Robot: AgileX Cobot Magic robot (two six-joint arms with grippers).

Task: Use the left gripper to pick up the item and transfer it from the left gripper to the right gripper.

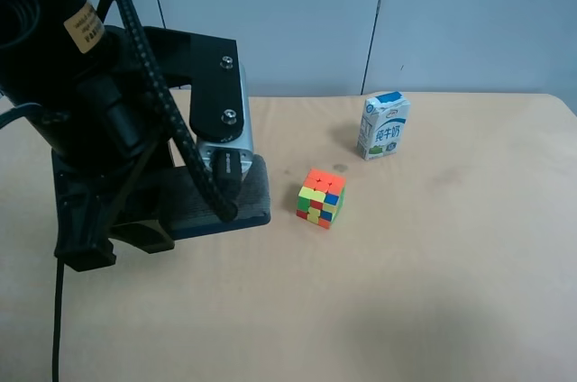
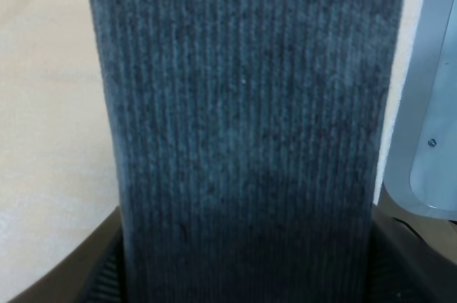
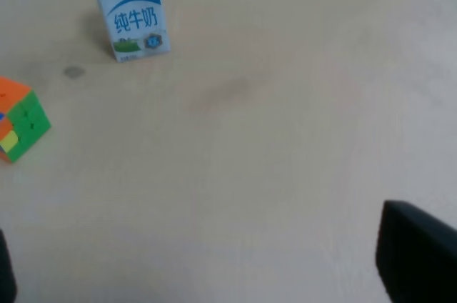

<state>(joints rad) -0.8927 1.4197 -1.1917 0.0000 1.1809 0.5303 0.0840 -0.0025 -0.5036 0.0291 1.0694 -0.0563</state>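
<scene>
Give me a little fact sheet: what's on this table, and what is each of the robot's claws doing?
Table: pale wooden top
Loose things: puzzle cube; milk carton, standing upright
Left gripper: closed on the dark block, a finger on each side
Right gripper: open, empty, above bare table
Handover: not yet done

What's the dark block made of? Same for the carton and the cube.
The dark block looks like felt or ribbed fabric: matte, with fine parallel ridges and a fuzzy nap. The milk carton is likely printed paperboard, with a folded top. The puzzle cube is probably hard plastic, with smooth coloured tiles.
</scene>
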